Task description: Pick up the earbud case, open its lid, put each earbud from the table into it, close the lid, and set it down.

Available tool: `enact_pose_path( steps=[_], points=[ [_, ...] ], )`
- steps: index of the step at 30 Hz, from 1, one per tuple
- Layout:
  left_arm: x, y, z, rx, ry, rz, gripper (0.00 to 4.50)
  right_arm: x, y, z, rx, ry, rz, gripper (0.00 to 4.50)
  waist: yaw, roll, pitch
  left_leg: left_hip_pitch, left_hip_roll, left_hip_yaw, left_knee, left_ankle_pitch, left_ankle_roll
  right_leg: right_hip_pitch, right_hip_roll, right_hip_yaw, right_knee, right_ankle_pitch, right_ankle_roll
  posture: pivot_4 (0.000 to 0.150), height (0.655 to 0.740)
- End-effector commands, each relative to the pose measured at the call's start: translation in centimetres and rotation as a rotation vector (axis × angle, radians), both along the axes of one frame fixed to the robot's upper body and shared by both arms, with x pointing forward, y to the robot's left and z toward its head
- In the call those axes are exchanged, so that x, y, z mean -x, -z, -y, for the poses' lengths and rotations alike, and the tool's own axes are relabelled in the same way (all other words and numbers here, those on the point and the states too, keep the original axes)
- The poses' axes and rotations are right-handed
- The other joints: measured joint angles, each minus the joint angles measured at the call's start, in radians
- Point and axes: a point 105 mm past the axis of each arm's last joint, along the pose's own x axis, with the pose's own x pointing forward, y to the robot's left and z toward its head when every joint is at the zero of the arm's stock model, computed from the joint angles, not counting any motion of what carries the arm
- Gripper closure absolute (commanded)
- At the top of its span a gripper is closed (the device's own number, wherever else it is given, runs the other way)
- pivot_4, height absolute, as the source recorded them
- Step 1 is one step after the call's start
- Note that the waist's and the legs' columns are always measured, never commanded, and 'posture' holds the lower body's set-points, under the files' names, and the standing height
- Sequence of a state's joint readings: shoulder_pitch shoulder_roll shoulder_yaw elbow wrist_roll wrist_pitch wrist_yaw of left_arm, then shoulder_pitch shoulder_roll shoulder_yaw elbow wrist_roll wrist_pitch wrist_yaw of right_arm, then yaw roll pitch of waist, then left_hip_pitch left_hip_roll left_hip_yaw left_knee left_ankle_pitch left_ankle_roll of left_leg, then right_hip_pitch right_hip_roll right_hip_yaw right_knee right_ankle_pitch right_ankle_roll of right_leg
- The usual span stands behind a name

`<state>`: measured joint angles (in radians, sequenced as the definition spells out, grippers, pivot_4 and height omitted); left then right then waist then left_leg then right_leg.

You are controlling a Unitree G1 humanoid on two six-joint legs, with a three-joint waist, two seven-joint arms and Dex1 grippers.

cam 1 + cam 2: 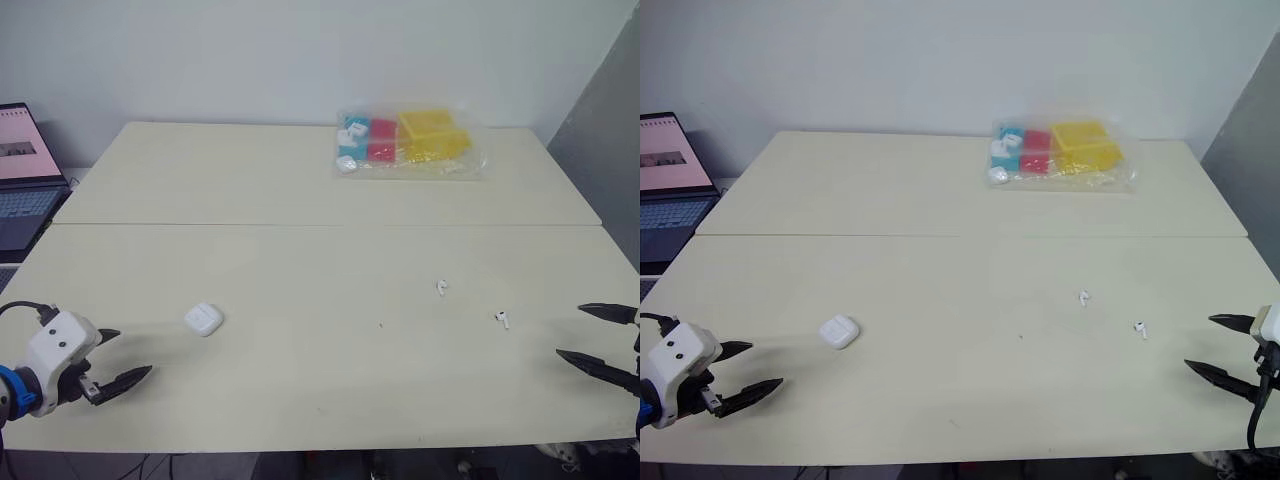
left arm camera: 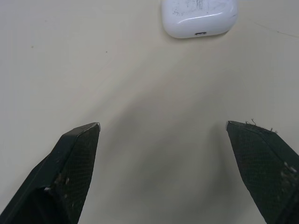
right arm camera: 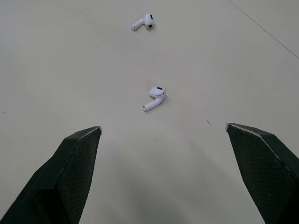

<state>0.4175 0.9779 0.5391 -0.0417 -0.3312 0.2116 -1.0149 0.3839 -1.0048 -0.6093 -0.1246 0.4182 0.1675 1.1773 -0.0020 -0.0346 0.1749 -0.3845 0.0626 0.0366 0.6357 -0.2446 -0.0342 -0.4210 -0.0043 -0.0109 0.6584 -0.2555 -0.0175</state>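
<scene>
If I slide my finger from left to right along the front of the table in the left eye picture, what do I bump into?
The left gripper → earbud case → one earbud → other earbud → right gripper.

A pale, cream-coloured tabletop (image 1: 300,180) is being crossed from side to side by a thin seam. Four things are being carried on it. A white earbud case (image 1: 203,319), with its lid shut, is being supported flat on the near left part. A first earbud (image 1: 441,287) is being borne right of centre. A second earbud (image 1: 501,319) is being borne nearer and further right, apart from the first and well apart from the case. Toward the far edge, right of centre, a clear plastic bag (image 1: 410,143) of yellow, red and blue boxes is being supported.
</scene>
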Motion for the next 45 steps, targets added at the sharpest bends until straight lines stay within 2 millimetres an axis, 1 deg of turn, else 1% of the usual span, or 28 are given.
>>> enact_pose_path(
  steps=[1,4,7,12,17,19,27,31,35,37,38,39,41,42,43,45],
  points=[
    [-0.4,-1.4,-0.2,0.000,-0.006,0.065,0.00,-0.2,-0.7,0.0,0.009,-0.005,0.037,0.03,0.000,0.000,0.000,0.000,0.000,0.000,0.000,0.000,0.000,0.000,0.000,0.000,0.000,0.000,0.000,0.150,0.7400],
    [-0.8,-1.9,-0.3,0.003,-0.022,0.102,0.00,-0.3,-0.5,0.0,0.012,-0.006,0.040,0.03,0.000,0.000,0.000,0.000,0.000,0.000,0.000,0.000,0.000,0.000,0.000,0.000,0.000,0.000,0.000,0.150,0.7400],
    [-0.7,-1.9,-0.1,0.006,0.013,0.099,0.00,-0.3,-0.5,0.0,0.012,-0.007,0.041,0.03,0.000,0.000,0.000,0.000,0.000,0.001,0.000,0.000,0.000,0.000,0.000,0.000,0.000,0.000,0.000,0.150,0.7400],
    [-0.7,-2.7,0.2,0.073,0.039,0.120,0.00,-0.3,-0.5,-0.1,0.009,-0.008,0.042,0.03,0.000,0.000,0.000,0.000,0.000,0.001,0.000,0.000,0.000,0.000,0.001,0.000,0.001,0.000,0.000,0.150,0.7400],
    [-0.8,-2.8,-0.1,0.047,0.042,0.127,0.00,-0.4,-0.4,-0.2,0.007,-0.009,0.046,0.03,0.000,0.000,0.000,0.001,0.000,0.001,0.000,0.000,0.000,0.001,0.001,0.001,0.001,0.000,0.000,0.150,0.7400],
    [-0.7,-2.8,-0.2,0.062,0.030,0.122,0.00,-0.4,-0.3,-0.3,0.004,-0.009,0.046,0.03,0.000,0.000,0.000,0.001,0.000,0.001,0.000,0.000,0.000,0.001,0.001,0.001,0.002,0.000,0.000,0.150,0.7400],
    [-0.1,-2.9,0.6,0.127,0.063,0.063,0.00,-0.6,-0.5,-0.5,0.005,-0.015,0.052,0.03,0.000,0.000,0.000,0.002,0.000,0.002,0.000,0.000,0.000,0.001,0.002,0.001,0.002,0.000,0.000,0.150,0.7400],
    [-0.2,-2.8,1.4,0.131,0.091,0.043,0.00,-1.0,-1.0,-1.1,0.005,-0.044,0.068,0.03,0.000,0.000,0.000,0.002,0.000,0.001,0.000,0.000,0.000,0.001,0.002,0.001,0.003,0.000,0.000,0.150,0.7400],
    [-0.5,-3.1,2.0,0.132,0.116,0.058,0.00,-1.0,-1.3,-1.7,0.006,-0.072,0.067,0.03,0.000,0.000,0.000,0.002,0.000,0.001,0.000,0.000,0.000,0.001,0.002,0.001,0.004,0.000,0.001,0.150,0.7400],
    [-0.8,-3.2,2.4,0.143,0.124,0.070,0.00,-0.9,-1.5,-2.6,0.011,-0.118,0.061,0.03,0.000,0.000,0.000,0.002,0.000,0.001,0.000,0.000,0.000,0.001,0.002,0.001,0.004,0.000,0.001,0.150,0.7400],
    [-0.9,-3.3,2.7,0.144,0.133,0.073,0.00,-0.9,-1.9,-3.5,0.008,-0.153,0.066,0.03,0.000,0.000,0.000,0.002,0.000,0.001,0.000,0.000,0.000,0.001,0.002,0.001,0.004,0.001,0.001,0.150,0.7400],
    [-1.1,-3.2,3.0,0.144,0.139,0.074,0.00,-1.1,-2.5,-4.9,-0.003,-0.205,0.073,0.03,0.000,0.000,0.000,0.002,0.000,0.001,0.000,0.000,0.000,0.001,0.002,0.001,0.004,0.001,0.001,0.150,0.7400],
    [-1.3,-3.0,3.3,0.142,0.142,0.075,0.00,-1.3,-3.4,-7.1,-0.026,-0.280,0.081,0.03,-0.004,0.000,0.000,0.003,0.000,0.002,0.000,0.000,0.000,0.001,0.003,0.001,0.005,0.002,0.003,0.150,0.7400],
    [-1.4,-2.9,3.3,0.142,0.141,0.075,0.00,-1.3,-3.7,-7.9,-0.036,-0.302,0.081,0.03,-0.005,0.000,0.000,0.003,0.000,0.002,0.000,0.000,0.000,0.001,0.003,0.001,0.005,0.003,0.005,0.150,0.7400],
    [-1.8,-2.7,3.2,0.133,0.127,0.080,0.00,-1.7,-4.1,-9.2,-0.049,-0.344,0.087,0.03,-0.005,0.000,-0.001,0.004,0.000,0.001,0.001,0.000,0.000,0.001,0.003,0.001,0.005,0.003,0.005,0.150,0.7400],
    [-2.2,-2.5,3.1,0.122,0.108,0.086,0.00,-2.0,-4.6,-10.6,-0.060,-0.388,0.089,0.03,-0.006,0.000,-0.001,0.004,0.000,0.001,0.001,0.000,0.000,0.001,0.004,0.001,0.006,0.003,0.005,0.150,0.7400]
  ],
)
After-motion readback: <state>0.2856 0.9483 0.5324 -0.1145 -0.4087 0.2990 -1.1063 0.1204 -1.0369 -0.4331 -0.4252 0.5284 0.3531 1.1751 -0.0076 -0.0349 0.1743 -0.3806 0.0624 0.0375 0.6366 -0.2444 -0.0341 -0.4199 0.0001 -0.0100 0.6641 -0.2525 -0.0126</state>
